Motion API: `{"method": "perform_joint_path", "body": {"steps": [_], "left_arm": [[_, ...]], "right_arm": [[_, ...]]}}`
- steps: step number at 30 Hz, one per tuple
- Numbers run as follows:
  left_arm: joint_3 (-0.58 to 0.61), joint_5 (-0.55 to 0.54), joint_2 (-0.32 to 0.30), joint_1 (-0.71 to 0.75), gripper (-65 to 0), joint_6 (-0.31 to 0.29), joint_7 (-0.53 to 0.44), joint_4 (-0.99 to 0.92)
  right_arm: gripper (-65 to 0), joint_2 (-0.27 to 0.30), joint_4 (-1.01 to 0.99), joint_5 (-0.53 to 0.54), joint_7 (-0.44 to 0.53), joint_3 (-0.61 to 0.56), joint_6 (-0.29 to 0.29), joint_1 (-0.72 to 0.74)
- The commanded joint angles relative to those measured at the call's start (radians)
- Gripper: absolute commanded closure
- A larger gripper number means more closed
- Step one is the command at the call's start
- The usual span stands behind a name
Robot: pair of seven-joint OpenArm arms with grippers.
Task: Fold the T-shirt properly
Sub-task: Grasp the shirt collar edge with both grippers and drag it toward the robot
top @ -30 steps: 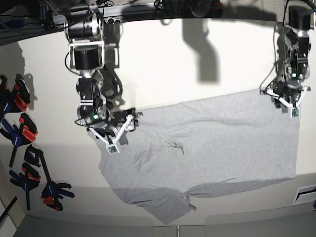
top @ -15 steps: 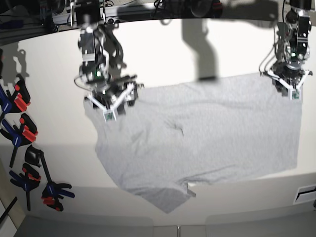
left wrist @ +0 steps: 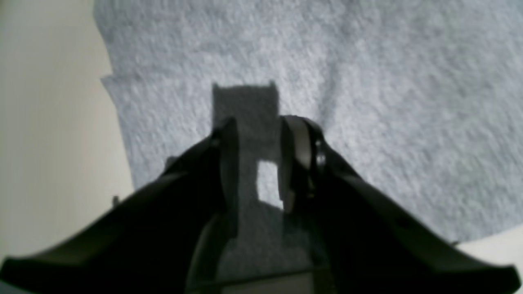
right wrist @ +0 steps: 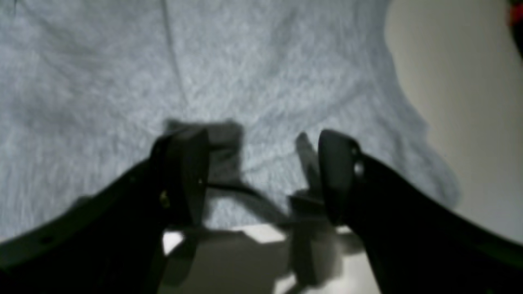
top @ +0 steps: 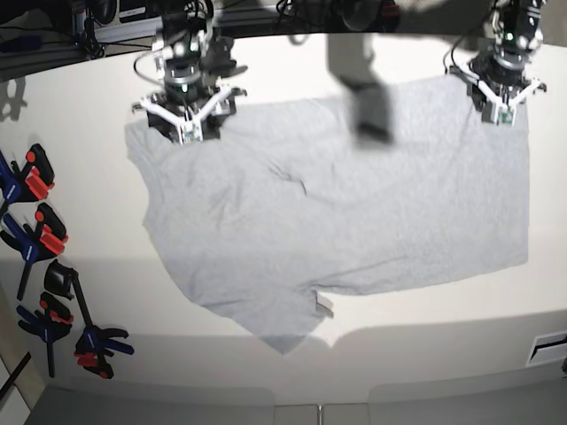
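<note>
A light grey T-shirt (top: 345,204) lies spread out on a pale cream table (top: 80,248), seen from above, and everything here is placed in relation to that shirt. Its plain side faces up, and no lettering shows. The cloth is mostly flat, with a small pucker of wrinkles a little toward the shirt's upper left and one flap of fabric reaching down toward the near table edge.

The right gripper (top: 188,122) sits at the shirt's far left corner in the base view. From its wrist camera the two dark fingers (right wrist: 184,175) stand well apart, pressed down on the grey cloth and dragging it along, right over the shirt's edge, with nothing between them; a strip of bare table shows below the edge.

The left gripper (top: 501,99) sits at the shirt's far right corner. From its wrist camera the two fingers (left wrist: 298,163) are drawn closer together, with a narrow gap between them, and they point down at the fabric near a corner edge. The view is too blurred and shadowed to tell whether cloth is pinched between them.

Well to the left of the shirt, along the table's side, lie several clamps (top: 44,266) with black bodies and blue and red handles
</note>
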Motion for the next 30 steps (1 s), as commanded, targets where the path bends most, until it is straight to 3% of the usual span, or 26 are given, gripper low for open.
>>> {"method": "perform_joint_path", "body": {"steps": [1,15,30], "left_arm": [[0.008,-0.005,-0.002,0.047,-17.5,-0.017,0.115,-0.009],[0.008,-0.004,-0.002,0.116,-17.5,-0.018,0.143,0.005],[0.008,-0.006,-0.003,0.118,-17.5,-0.018,0.257,0.083]], "right_arm": [[-39.4,0.011,-0.039,-0.01,-0.33,0.005,0.023,-0.077],[-39.4,0.011,0.156,-0.004,-0.338,0.005,-0.001,-0.288],[-39.4,0.011,0.17,-0.006,-0.333,0.005,0.006,-0.204]]}}
